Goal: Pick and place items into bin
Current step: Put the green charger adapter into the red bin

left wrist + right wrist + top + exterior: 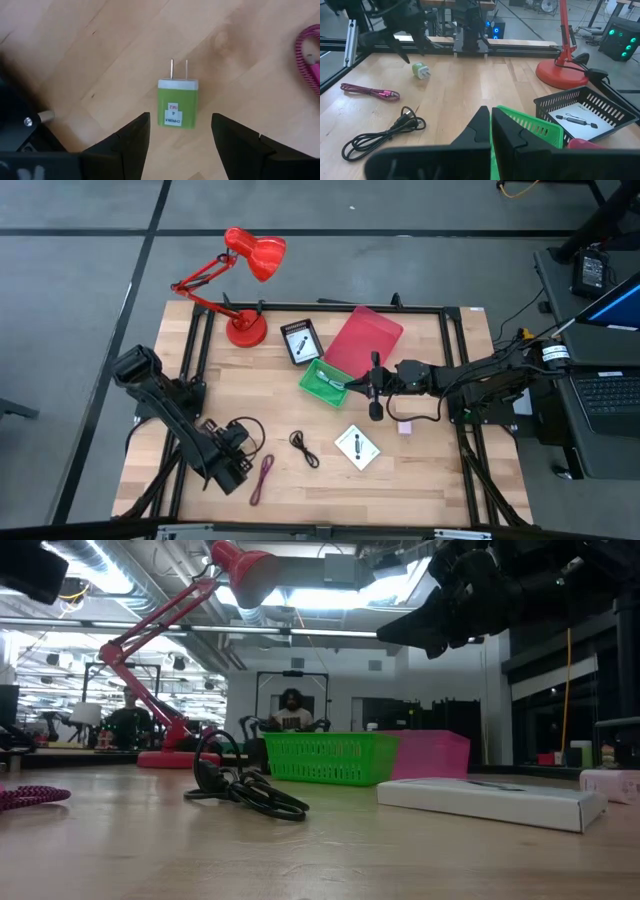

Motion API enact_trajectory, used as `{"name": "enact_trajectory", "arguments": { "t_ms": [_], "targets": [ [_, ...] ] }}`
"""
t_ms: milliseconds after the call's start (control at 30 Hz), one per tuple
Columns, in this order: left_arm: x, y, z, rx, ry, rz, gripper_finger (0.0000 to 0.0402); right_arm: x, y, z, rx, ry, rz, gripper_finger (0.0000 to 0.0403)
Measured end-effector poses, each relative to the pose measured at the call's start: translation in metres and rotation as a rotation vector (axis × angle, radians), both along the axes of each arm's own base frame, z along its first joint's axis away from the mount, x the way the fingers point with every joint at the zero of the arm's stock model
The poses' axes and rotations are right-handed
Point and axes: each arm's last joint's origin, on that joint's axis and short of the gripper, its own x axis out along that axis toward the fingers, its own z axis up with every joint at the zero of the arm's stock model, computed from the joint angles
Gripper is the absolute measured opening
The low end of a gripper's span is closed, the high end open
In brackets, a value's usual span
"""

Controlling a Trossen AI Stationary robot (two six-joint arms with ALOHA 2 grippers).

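Note:
A small green plug [178, 102] with two metal prongs lies flat on the wooden table. My left gripper [180, 142] hangs open above it near the table's front left, one finger on either side, touching nothing; the right wrist view shows the plug [421, 70] under that gripper [406, 47]. A maroon cable [262, 478], a black cable [304, 448], a white card [357, 447] and a pink cube [405, 427] lie loose. My right gripper [490, 125] is shut and empty, level above the green bin [325, 383].
A pink bin stands behind the green bin. A black basket [302, 342] holds another white card. A red desk lamp [245, 330] stands at the far left. A person [291, 710] sits in the room beyond the table.

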Motion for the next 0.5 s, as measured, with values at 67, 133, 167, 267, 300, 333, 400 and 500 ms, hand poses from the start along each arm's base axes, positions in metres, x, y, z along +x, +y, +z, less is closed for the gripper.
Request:
{"name": "enact_trajectory", "arguments": {
  "t_ms": [67,133,167,267,300,333,400,500],
  "targets": [
    [0.001,-0.001,-0.005,0.015,0.016,-0.001,0.0212,0.000,0.000,0.000,0.001,0.000,0.000,0.0000],
    [0.002,-0.002,-0.009,0.017,0.038,0.000,0.0214,0.000,0.000,0.000,0.001,0.000,0.000,0.0000],
    [0.002,-0.003,-0.011,0.007,0.060,-0.003,0.0214,0.000,0.000,0.000,0.002,0.000,0.000,0.0000],
    [0.001,-0.005,-0.015,-0.025,0.120,-0.010,0.0214,0.000,0.000,0.000,0.002,-0.001,0.000,0.0000],
    [0.001,-0.005,-0.016,-0.027,0.128,-0.010,0.0213,0.000,0.000,0.000,0.003,-0.001,-0.001,0.0000],
    [0.001,-0.006,-0.016,-0.027,0.132,-0.012,0.0213,0.000,0.000,0.000,0.003,-0.001,-0.001,0.0000],
    [0.001,-0.006,-0.017,-0.026,0.129,-0.026,0.0213,0.000,0.000,0.000,0.004,-0.001,-0.001,0.0000],
    [0.002,-0.005,-0.017,0.004,0.103,-0.041,0.0213,0.000,0.000,0.000,0.004,-0.001,-0.001,0.0000]
  ]
}}
